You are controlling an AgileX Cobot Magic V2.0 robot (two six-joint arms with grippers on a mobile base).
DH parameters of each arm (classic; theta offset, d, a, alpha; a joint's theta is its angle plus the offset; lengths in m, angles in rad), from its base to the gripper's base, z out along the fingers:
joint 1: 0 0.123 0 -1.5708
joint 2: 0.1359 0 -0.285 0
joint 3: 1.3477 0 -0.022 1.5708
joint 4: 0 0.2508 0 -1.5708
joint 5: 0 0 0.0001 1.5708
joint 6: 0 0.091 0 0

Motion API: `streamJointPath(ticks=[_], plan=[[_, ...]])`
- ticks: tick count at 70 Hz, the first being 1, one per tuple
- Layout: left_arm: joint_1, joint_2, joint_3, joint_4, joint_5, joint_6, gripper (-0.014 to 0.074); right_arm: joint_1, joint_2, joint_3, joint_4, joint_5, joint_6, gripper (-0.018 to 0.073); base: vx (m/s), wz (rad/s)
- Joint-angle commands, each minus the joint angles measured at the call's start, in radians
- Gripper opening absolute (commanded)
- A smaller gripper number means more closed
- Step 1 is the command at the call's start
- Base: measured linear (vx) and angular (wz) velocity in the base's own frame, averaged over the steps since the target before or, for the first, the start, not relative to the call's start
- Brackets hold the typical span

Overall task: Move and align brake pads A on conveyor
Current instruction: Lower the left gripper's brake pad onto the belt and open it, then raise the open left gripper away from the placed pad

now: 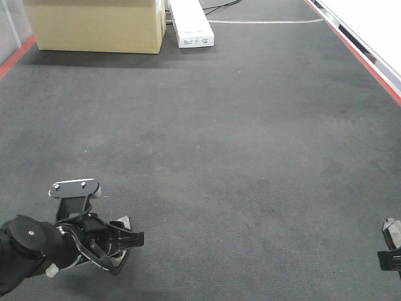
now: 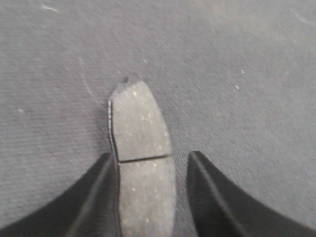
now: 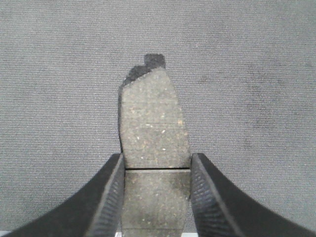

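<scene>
In the left wrist view a dark-grey brake pad (image 2: 140, 123) with a groove across its middle lies on the charcoal conveyor (image 1: 238, 138). My left gripper (image 2: 149, 155) stands open around it: the left finger touches the pad's edge and a strip of belt shows between the pad and the right finger. In the right wrist view my right gripper (image 3: 157, 155) is shut on a second brake pad (image 3: 153, 123), both fingers pressed against its sides well above the belt. In the front view the left gripper (image 1: 125, 241) is at the bottom left. The right gripper (image 1: 391, 248) barely shows at the right edge.
A cardboard box (image 1: 94, 25) and a long white box (image 1: 191, 22) stand at the belt's far end. Red strips (image 1: 363, 59) run along both belt edges, with a pale surface beyond the right one.
</scene>
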State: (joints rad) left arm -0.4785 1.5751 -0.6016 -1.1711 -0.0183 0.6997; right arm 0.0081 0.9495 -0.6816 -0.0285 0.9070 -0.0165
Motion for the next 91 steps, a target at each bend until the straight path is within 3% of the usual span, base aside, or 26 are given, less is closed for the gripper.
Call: streamJointPath(ticks=[1, 17, 28, 38, 45, 67, 79, 91], plan=[[-0.006, -0.031, -0.029, -0.009, -0.009, -0.007, 0.0391, 0.0, -0.012, -0.027, -0.008, -0.046, -0.01, 0.0062, 0.0, 0.0], [-0.005, -0.091, -0.025, -0.018, -0.052, -0.007, 0.0349, 0.0, -0.012, -0.027, -0.008, -0.045, -0.01, 0.0062, 0.0, 0.0], [-0.005, -0.212, 0.041, -0.013, -0.133, 0.011, 0.0178, 0.0, -0.012, -0.027, -0.008, -0.045, -0.01, 0.0062, 0.0, 0.0], [-0.005, -0.343, 0.137, -0.003, -0.147, 0.139, -0.0009, 0.0, -0.012, -0.027, -0.008, -0.045, -0.01, 0.0062, 0.0, 0.0], [-0.005, -0.438, 0.191, -0.006, -0.13, 0.207, -0.0007, 0.0, -0.012, -0.027, -0.008, -0.045, -0.01, 0.0062, 0.0, 0.0], [-0.005, -0.602, 0.216, -0.002, -0.004, 0.263, -0.0006, 0.0, -0.012, -0.027, -0.008, -0.045, -0.01, 0.0062, 0.0, 0.0], [-0.004, -0.668, 0.216, 0.093, 0.043, 0.261, -0.0006, 0.0, -0.012, -0.027, -0.008, -0.045, -0.01, 0.0062, 0.0, 0.0], [-0.004, -0.76, 0.216, 0.102, 0.046, 0.26, -0.0006, 0.0, -0.012, -0.027, -0.008, -0.045, -0.01, 0.0062, 0.0, 0.0]])
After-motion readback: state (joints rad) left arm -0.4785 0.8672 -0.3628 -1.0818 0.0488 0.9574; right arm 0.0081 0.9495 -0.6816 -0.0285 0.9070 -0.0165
